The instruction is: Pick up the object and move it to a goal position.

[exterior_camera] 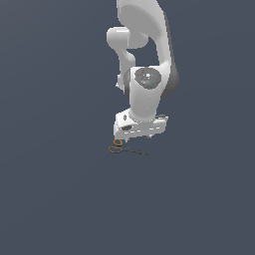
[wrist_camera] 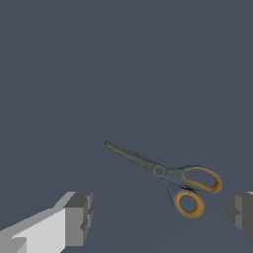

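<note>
A small pair of scissors with orange-yellow ring handles and thin dark blades (exterior_camera: 125,149) is seen lying flat on the plain dark blue-grey floor (exterior_camera: 55,199). In the exterior view, the ring handles are at the exterior view's left end and the blades run towards the exterior view's right, closed to a single thin line. The white two-fingered gripper of the white robot arm (exterior_camera: 139,135) is held just above the scissors, with the handles below its edge on the exterior view's left; whether anything touches cannot be told from that view.

In the wrist view, the scissors (wrist_camera: 168,177) are shown whole and untouched, between the two grey finger pads (wrist_camera: 78,218). The second pad is cut off by the picture's edge. The jaws are spread wide, with nothing held between them, and clear floor (wrist_camera: 123,74) is visible on each side of the scissors. The ring handles lie nearer the cut-off pad, and the blade tip points away from it. No goal marker can be made out.
</note>
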`<state>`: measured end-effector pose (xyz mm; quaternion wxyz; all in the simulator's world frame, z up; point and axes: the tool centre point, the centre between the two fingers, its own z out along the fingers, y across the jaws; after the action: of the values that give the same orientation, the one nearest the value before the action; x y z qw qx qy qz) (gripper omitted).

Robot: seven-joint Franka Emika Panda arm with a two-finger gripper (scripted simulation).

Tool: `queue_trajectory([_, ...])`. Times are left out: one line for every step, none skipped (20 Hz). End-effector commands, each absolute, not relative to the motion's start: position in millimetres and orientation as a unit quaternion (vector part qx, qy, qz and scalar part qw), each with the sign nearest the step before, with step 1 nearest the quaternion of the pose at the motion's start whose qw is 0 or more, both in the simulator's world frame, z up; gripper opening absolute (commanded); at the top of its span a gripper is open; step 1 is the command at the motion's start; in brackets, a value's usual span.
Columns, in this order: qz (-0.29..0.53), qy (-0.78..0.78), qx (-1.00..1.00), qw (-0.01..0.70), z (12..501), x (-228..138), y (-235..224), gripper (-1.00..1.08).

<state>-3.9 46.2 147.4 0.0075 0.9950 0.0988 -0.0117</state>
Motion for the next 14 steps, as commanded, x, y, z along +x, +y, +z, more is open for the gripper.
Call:
queue_trajectory([-0.012,0.116,0.993,0.008,143,-4,44,1.0])
queue_trajectory([-0.012,0.125,0.992,0.008,141,-4,42,1.0])
queue_trajectory([-0.012,0.134,0.991,0.008,139,-4,41,1.0])
queue_trajectory([-0.012,0.144,0.989,0.008,137,-4,40,1.0])
queue_trajectory([-0.012,0.154,0.988,0.009,135,-5,38,1.0])
queue_trajectory([-0.012,0.165,0.986,0.009,132,-5,37,1.0])
queue_trajectory([-0.012,0.177,0.984,0.009,130,-5,35,1.0])
queue_trajectory([-0.012,0.19,0.982,0.009,127,-5,34,1.0])
queue_trajectory([-0.012,0.203,0.979,0.009,124,-5,32,1.0])
queue_trajectory([-0.011,0.216,0.976,0.009,122,-6,31,1.0])
queue_trajectory([-0.011,0.228,0.973,0.009,119,-6,29,1.0])
queue_trajectory([-0.011,0.241,0.97,0.009,116,-6,27,1.0])
queue_trajectory([-0.011,0.254,0.967,0.009,113,-6,26,1.0])
queue_trajectory([-0.011,0.267,0.964,0.009,110,-7,24,1.0])
